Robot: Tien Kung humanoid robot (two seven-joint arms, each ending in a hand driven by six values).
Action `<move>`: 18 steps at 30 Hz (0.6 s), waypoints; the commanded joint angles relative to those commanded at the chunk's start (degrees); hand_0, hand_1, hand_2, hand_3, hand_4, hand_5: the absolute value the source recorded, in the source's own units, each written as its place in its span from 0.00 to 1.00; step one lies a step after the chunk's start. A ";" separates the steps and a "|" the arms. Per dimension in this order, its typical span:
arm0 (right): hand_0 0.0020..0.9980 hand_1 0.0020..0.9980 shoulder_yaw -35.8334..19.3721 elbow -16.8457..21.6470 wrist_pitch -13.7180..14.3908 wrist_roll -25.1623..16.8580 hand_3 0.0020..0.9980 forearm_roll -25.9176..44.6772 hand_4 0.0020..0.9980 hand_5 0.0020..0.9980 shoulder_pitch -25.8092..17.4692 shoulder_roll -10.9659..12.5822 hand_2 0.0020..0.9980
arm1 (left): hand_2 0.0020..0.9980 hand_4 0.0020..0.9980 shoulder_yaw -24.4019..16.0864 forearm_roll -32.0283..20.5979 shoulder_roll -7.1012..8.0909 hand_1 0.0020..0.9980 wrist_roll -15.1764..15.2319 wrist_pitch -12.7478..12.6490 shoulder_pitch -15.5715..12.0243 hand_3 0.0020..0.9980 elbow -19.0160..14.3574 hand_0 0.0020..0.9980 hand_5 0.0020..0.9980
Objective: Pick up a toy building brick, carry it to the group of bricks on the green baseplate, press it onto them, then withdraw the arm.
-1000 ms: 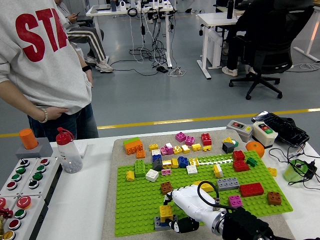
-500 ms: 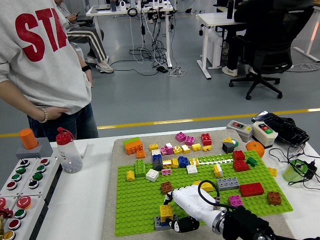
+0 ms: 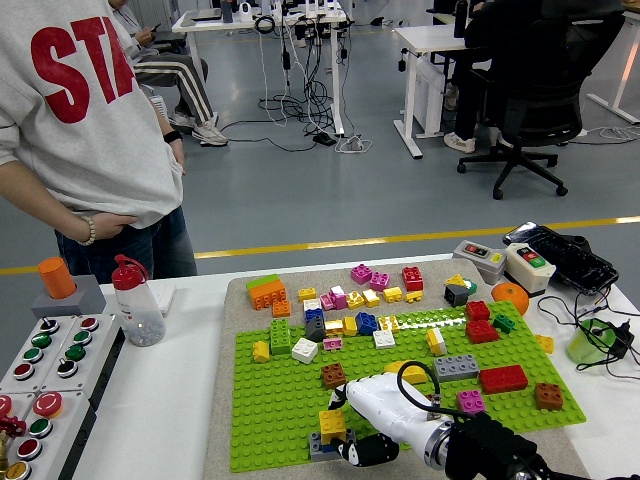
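The robot's right hand (image 3: 372, 425), white with black fingers, reaches from the lower right over the near edge of the green baseplate (image 3: 280, 400) on the table (image 3: 170, 400). Its fingers curl around a yellow brick (image 3: 332, 425) stacked on a grey brick (image 3: 318, 447). Other bricks lie scattered farther back.
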State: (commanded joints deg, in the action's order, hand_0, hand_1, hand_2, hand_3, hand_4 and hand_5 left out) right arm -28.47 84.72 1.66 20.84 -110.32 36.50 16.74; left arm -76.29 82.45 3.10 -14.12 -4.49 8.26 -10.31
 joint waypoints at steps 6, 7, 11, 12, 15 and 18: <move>0.64 0.71 0.10 -0.44 -0.10 -0.15 0.56 0.97 0.57 0.26 0.04 -0.10 0.72 | 0.68 0.29 0.05 -0.07 0.01 0.69 -0.01 0.01 0.01 0.58 0.00 0.66 1.00; 0.64 0.71 0.12 -0.48 -0.10 -0.17 0.56 1.05 0.57 0.26 0.04 -0.12 0.72 | 0.68 0.29 0.05 -0.06 0.01 0.69 -0.01 0.02 0.01 0.58 0.00 0.66 1.00; 0.64 0.71 0.14 -0.62 -0.08 -0.23 0.56 1.18 0.57 0.26 0.05 -0.14 0.72 | 0.68 0.29 0.04 -0.07 0.01 0.69 -0.01 0.03 -0.01 0.58 0.00 0.66 1.00; 0.64 0.71 0.13 -0.66 -0.07 -0.24 0.56 1.20 0.57 0.26 0.06 -0.15 0.72 | 0.68 0.29 0.04 -0.07 0.01 0.69 -0.02 0.03 -0.01 0.58 0.00 0.66 1.00; 0.64 0.70 0.12 -0.75 -0.01 -0.29 0.56 1.21 0.57 0.26 0.05 -0.16 0.72 | 0.68 0.29 0.04 -0.08 -0.01 0.69 -0.03 0.03 -0.02 0.58 0.00 0.66 1.00; 0.64 0.70 0.13 -0.82 0.02 -0.32 0.56 1.21 0.57 0.26 0.02 -0.16 0.72 | 0.68 0.29 0.01 -0.02 -0.02 0.69 -0.06 0.04 -0.05 0.58 0.00 0.66 1.00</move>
State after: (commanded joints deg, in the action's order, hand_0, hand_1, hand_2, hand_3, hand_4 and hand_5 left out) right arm -28.34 83.90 1.68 20.52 -109.11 36.52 16.58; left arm -76.27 82.43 3.07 -14.18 -4.45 8.21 -10.31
